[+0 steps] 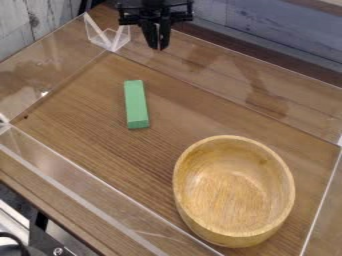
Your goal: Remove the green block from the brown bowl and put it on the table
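The green block (135, 104) lies flat on the table (214, 110), left of centre, well outside the brown bowl (235, 190). That bowl stands at the front right and holds nothing. My gripper (156, 42) hangs at the back of the table, above and behind the block and apart from it. Its black fingers are pressed together with nothing between them.
A low clear acrylic wall (54, 170) runs around the table's edges, with a folded clear corner piece (104, 37) at the back left beside the gripper. Bare wood lies between the block and the bowl.
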You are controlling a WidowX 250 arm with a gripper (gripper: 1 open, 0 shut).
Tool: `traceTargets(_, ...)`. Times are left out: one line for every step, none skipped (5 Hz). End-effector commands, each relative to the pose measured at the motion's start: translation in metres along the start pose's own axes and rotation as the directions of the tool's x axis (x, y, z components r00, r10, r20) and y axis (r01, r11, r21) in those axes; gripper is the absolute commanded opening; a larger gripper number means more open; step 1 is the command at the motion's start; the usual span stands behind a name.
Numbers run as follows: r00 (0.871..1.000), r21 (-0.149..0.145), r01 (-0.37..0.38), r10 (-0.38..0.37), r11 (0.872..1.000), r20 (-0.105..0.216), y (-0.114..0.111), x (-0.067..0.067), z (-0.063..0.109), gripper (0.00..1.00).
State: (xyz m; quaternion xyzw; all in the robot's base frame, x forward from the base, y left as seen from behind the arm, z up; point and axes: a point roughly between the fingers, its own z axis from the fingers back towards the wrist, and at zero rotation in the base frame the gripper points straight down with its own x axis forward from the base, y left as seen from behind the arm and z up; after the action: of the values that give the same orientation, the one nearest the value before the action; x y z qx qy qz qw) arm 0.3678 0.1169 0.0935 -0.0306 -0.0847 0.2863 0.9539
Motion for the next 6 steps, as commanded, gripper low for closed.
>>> traceTargets(0.999,0.004,0.038,-0.038,0.999,0.028,0.018,-0.008,0.012,0.0)
traceTargets(0.995,-0.007,0.101,-0.101,0.995,0.016,0.026,-0.031,0.026,0.0)
traceTargets(0.986,-0.007,0.168,-0.168,0.986,-0.001,0.035,-0.054,0.033,0.0)
traceTargets(0.978,-0.007,0.208,-0.208,0.978,-0.015,0.05,-0.069,0.026,0.0)
traceTargets(0.97,-0.003,0.24,-0.24,0.971,-0.026,0.065,-0.08,0.016,0.0)
traceTargets(0.947,-0.012,0.32,-0.321,0.947,-0.037,0.076,-0.086,0.009,0.0)
